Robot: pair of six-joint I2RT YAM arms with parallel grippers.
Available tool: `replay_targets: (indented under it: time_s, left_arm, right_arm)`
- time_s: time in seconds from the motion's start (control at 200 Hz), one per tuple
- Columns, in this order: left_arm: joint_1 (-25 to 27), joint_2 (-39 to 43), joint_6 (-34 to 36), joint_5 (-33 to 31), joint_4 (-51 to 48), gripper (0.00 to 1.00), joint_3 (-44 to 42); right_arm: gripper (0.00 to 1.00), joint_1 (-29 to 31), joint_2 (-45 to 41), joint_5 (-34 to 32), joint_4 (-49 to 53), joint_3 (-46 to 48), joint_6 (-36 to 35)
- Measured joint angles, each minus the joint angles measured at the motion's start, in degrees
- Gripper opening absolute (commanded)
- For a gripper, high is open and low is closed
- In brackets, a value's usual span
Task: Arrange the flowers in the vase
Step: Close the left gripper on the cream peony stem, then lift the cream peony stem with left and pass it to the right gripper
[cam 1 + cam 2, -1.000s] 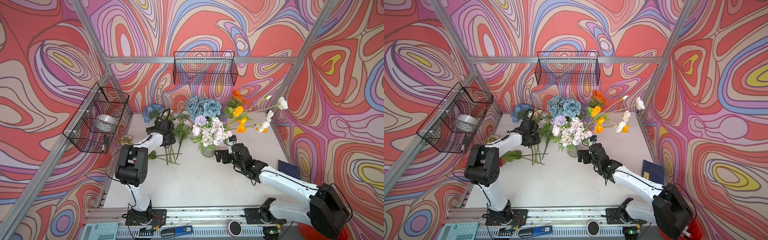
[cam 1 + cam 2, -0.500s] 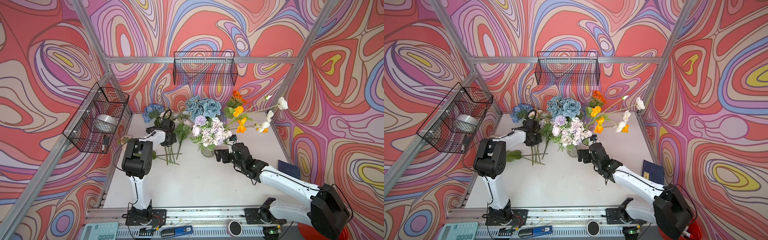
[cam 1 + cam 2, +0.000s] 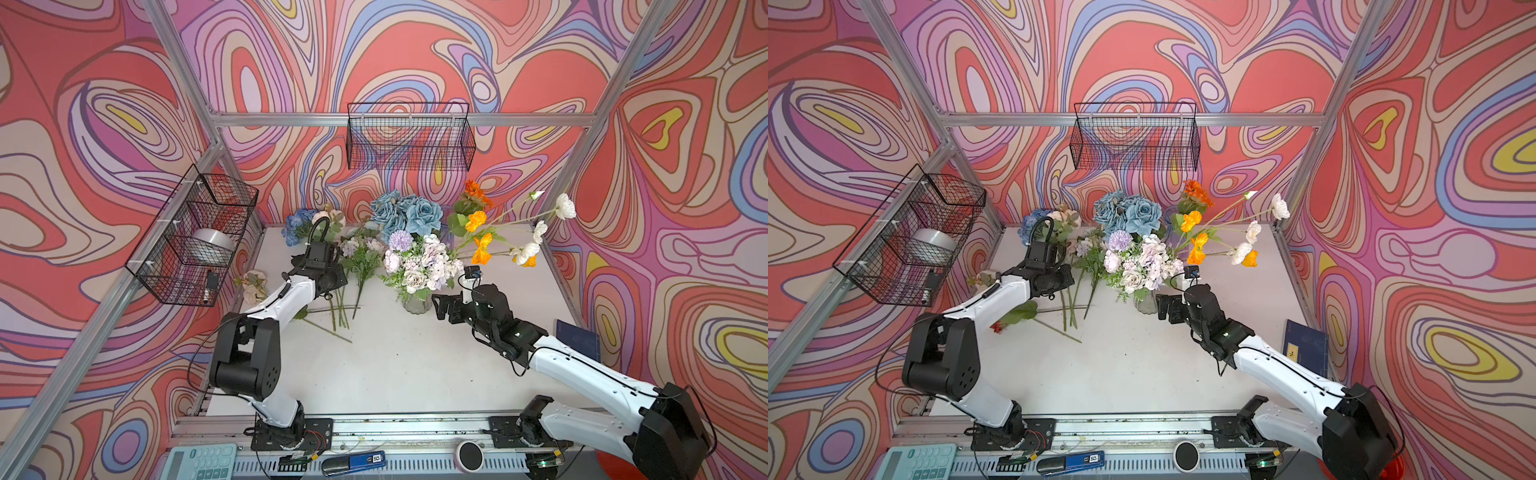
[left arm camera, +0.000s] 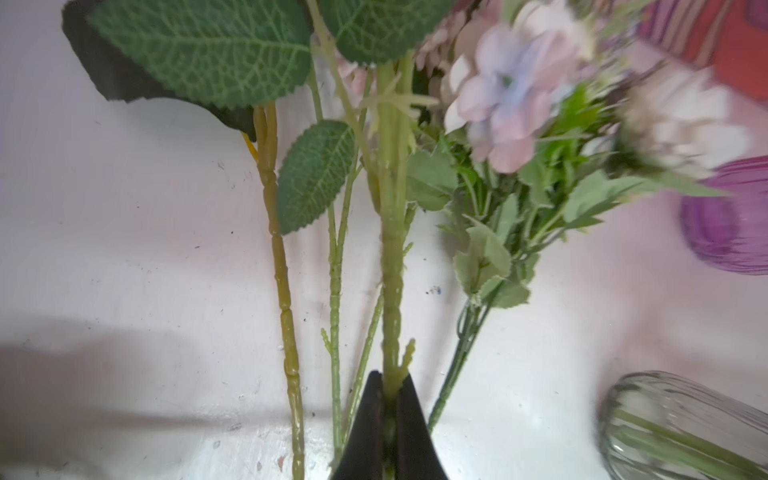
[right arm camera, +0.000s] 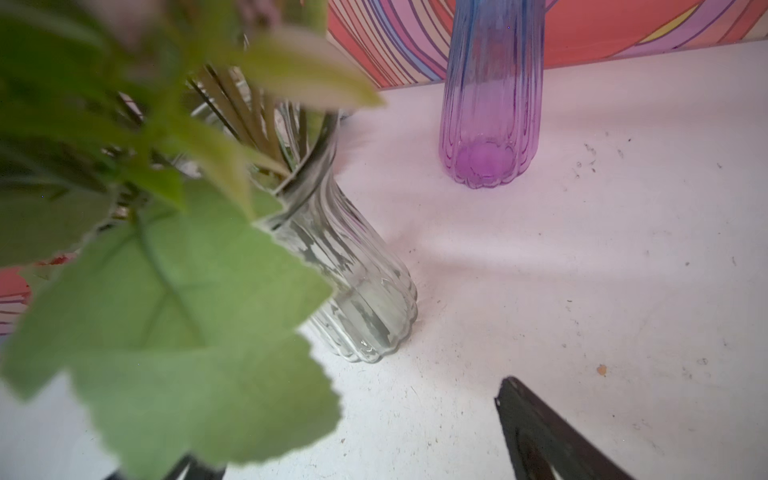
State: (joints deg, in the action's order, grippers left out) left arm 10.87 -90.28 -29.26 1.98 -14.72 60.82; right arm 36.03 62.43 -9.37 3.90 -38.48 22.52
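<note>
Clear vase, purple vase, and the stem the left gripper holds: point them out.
Clear vase (image 5: 365, 299), right wrist view, ribbed lower body.
Purple vase (image 5: 488, 124), right wrist view, mid body.
Stem (image 4: 391, 270), left wrist view, shaft just above the shut jaws.

A wire basket (image 3: 191, 241) holding a silver roll (image 3: 212, 245) hangs on the side wall, out past the left tool (image 4: 389, 395). A second wire basket (image 3: 409, 137) hangs on the back wall, well beyond it. A dark blue booklet (image 3: 577, 338) lies on the counter (image 3: 395, 374) behind the right tool (image 3: 441, 308). A calculator (image 3: 199, 461), a blue pen-like thing (image 3: 353, 462) and a round disc (image 3: 469, 455) sit far behind both tools
</note>
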Motion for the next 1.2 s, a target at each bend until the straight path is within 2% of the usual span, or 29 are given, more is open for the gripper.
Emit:
replay_targets:
  time_s: [0.225, 0.391, 0.506, 0.686, 0.821, 0.972, 1.202]
  left_arm:
    - [-0.11, 10.25, -2.71, 4.98, 10.84, 0.0, -10.56]
    - [-0.09, 16.15, -2.62, 9.25, 25.14, 0.0, -19.91]
    - [-0.11, 17.22, -2.4, 10.54, 35.78, 0.0, -25.18]
    - [-0.11, 17.14, -1.75, 10.1, 45.59, 0.0, -27.8]
    - [-0.09, 20.2, -0.92, 9.94, 47.34, 0.0, -27.74]
    - [0.63, 28.57, -0.24, 9.77, 46.77, 0.0, -26.49]
    - [8.52, 41.05, 3.61, 10.25, 42.88, 0.0, -21.0]
  right_arm:
    - [0.98, 0.0, -3.69, -0.17, -0.07, 0.0, -0.83]
    - [0.98, 0.0, -7.45, 0.55, -3.48, 1.42, -2.25]
    - [0.98, 0.0, -11.1, 1.31, -8.28, 5.42, -3.85]
    - [0.98, 0.0, -14.36, 3.04, -12.07, 8.98, -6.12]
    - [0.96, 0.0, -15.3, 6.36, -11.28, 7.17, -7.15]
    - [0.86, 0.02, -14.43, 11.39, -8.35, 1.44, -7.37]
    - [0.75, 0.04, -7.26, 20.7, -2.25, -14.62, -7.48]
